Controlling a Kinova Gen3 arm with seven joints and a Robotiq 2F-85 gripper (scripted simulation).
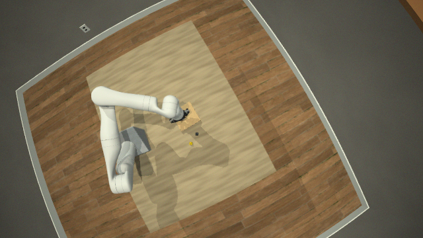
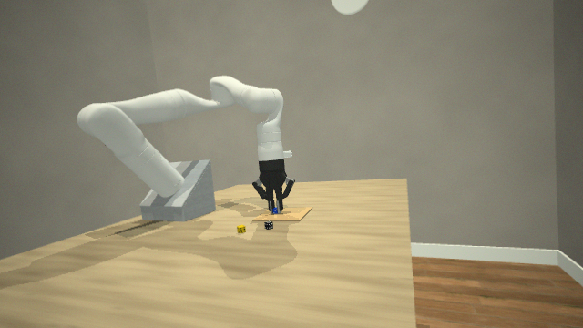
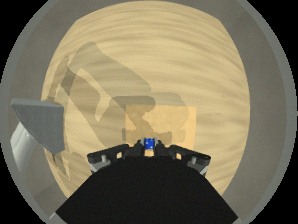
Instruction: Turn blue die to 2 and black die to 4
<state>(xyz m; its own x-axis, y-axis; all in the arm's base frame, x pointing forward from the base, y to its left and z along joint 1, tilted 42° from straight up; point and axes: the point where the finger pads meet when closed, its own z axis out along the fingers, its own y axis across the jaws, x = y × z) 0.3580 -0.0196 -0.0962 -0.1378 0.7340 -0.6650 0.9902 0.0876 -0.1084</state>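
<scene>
My gripper (image 2: 275, 210) points straight down over the small tan mat (image 2: 283, 213) and is shut on the blue die (image 2: 274, 210), which sits at or just above the mat's surface. The wrist view shows the blue die (image 3: 149, 143) between the fingertips, with the mat (image 3: 162, 125) beyond it. In the overhead view the wrist (image 1: 178, 116) hides the blue die and covers the mat's (image 1: 189, 121) left edge. The black die (image 2: 269, 225) lies on the table just off the mat's near edge, and shows in the overhead view (image 1: 196, 133). The yellow die (image 2: 241, 229) lies on the table farther from the mat, and shows in the overhead view (image 1: 190, 143).
The arm's grey wedge base (image 2: 179, 193) stands on the table to the left of the mat. The table's right edge (image 2: 407, 237) drops to a wooden floor.
</scene>
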